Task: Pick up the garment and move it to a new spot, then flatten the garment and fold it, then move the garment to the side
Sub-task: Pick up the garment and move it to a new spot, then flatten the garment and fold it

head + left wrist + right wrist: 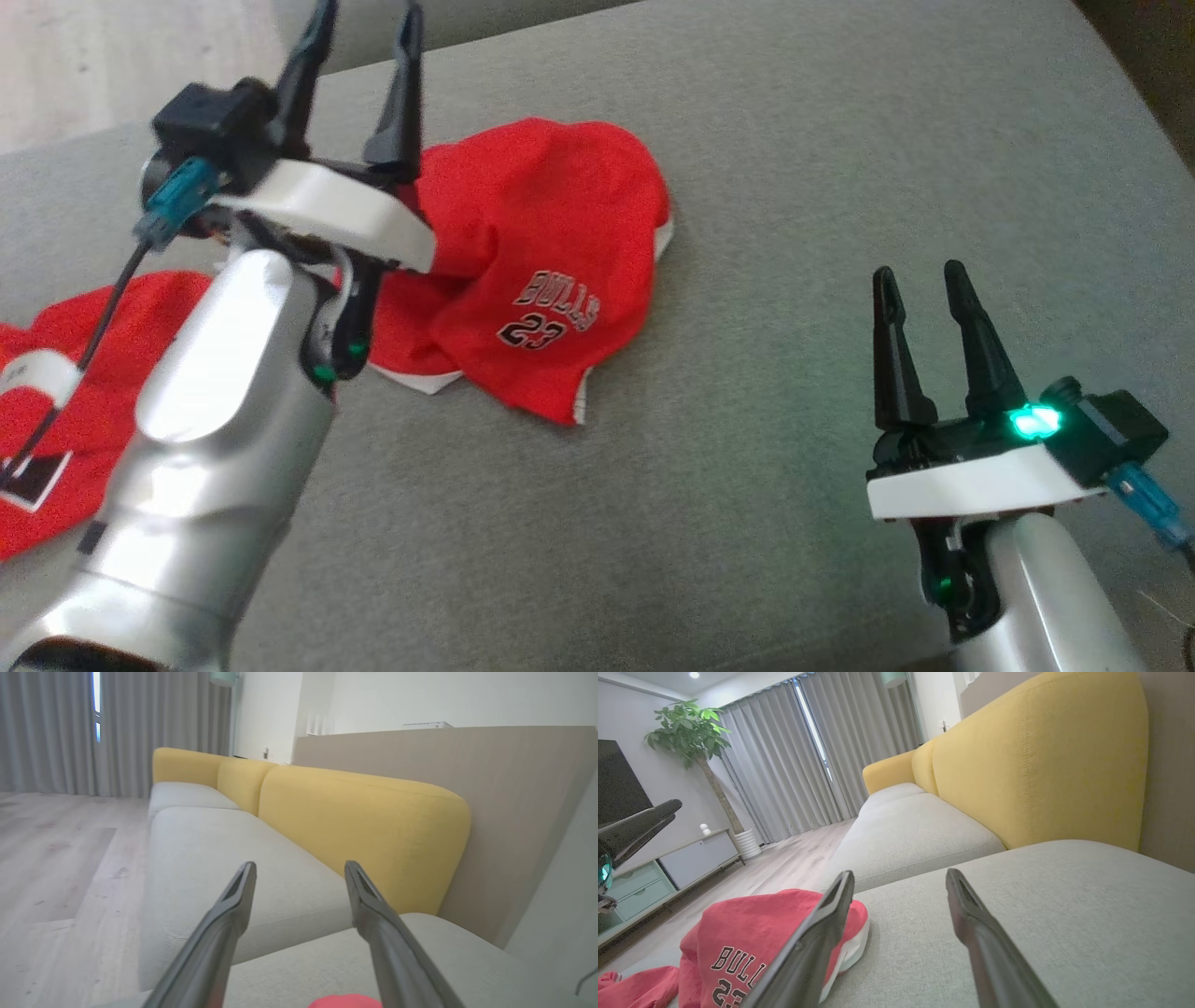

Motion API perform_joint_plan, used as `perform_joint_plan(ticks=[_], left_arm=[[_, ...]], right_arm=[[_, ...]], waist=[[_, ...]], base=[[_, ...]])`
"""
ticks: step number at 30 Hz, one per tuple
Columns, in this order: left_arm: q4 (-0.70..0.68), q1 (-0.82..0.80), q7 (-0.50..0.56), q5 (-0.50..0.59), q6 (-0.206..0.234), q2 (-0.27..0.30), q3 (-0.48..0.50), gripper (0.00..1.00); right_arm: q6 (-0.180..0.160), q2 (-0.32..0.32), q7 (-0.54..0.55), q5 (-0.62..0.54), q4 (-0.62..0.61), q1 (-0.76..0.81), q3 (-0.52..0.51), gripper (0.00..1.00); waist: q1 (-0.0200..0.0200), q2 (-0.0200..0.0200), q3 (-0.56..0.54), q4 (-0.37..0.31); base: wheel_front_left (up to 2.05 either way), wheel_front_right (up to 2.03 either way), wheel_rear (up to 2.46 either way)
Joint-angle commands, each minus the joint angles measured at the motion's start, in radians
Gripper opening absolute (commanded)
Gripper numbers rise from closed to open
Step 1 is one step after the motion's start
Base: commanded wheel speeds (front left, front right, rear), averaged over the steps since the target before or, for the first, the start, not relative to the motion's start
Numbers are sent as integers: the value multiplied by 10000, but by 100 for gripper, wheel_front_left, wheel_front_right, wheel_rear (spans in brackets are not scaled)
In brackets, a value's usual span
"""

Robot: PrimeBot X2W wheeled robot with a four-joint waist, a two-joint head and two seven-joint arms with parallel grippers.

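Observation:
The garment (532,261) is a red jersey with white trim and black "BULLS 23" lettering, lying crumpled on the grey sofa seat (794,187). Part of it spreads to the lower left (103,373) behind my left forearm. My left gripper (364,42) hangs above the garment's upper left part, open and empty. A red sliver of the garment (343,1001) shows below its fingers in the left wrist view. My right gripper (922,280) stands open and empty over bare cushion, well to the right of the garment (752,942).
Yellow back cushions (364,826) line the sofa's far side, with a second grey seat (210,858) beyond. Wooden floor (56,858) lies off the sofa's edge. A cabinet (668,868), a potted plant (691,732) and grey curtains (808,756) stand across the room.

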Motion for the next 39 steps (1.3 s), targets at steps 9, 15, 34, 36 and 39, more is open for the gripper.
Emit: perform_joint_plan(ticks=[9,15,34,36,39], left_arm=[[-403,1617,-1540,262,-383,1244,677,100],[-1584,3851,-1694,693,-109,1063,1291,100],[-3225,6886,-1701,3090,-904,-1024,3766,100],[-3174,6852,-1701,3182,-1032,-1128,3935,100],[-3113,6796,-1701,3335,-1180,-1258,4080,100]], right_arm=[[77,-39,-107,-444,-201,11,-222,100],[77,-39,-107,-674,-66,373,-632,100],[77,-39,-107,-787,41,475,-610,100],[77,-39,-107,-874,36,443,-491,100],[77,-39,-107,-1371,65,336,-49,100]], waist=[[-1,-1,-549,1650],[-1,-1,-991,2379],[-1,-1,-1201,2455],[-1,-1,-1166,2476],[-1,-1,-1082,2591]], base=[[0,0,0],[0,0,0],[0,0,0],[0,0,0],[0,0,0]])
